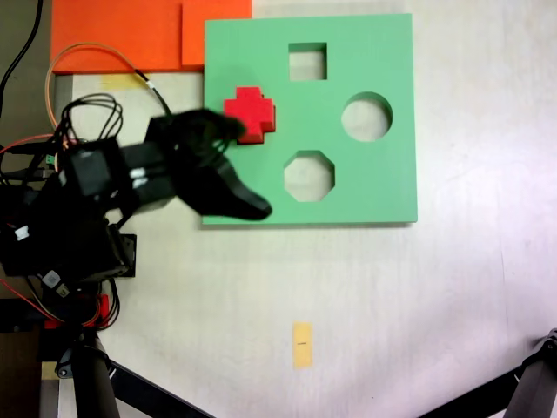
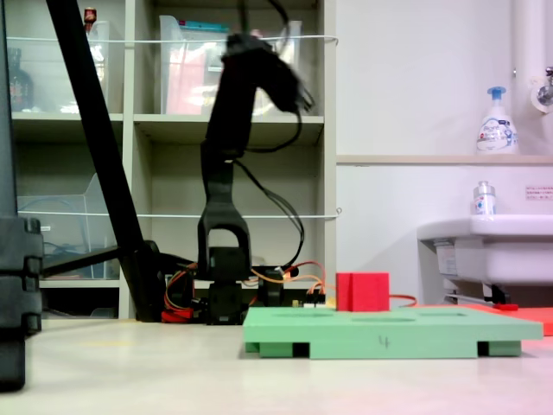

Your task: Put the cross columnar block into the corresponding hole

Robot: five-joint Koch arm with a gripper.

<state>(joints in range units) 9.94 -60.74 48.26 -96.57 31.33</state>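
Red cross columnar block [image 1: 251, 113] seated in green board [image 1: 383, 183], gripper [image 1: 235, 165] spread, empty

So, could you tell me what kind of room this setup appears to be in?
Probably a lab or workshop room with a wash corner, not a home. In the second exterior view, open shelving with storage bins stands behind the arm, and a white sink with a soap dispenser above it sits at the second exterior view's right.

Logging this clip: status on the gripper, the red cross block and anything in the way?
Gripper blurred above the board's edge, holding nothing. Red cross block upright on the green board, apparently in its cutout. Nothing in the way.
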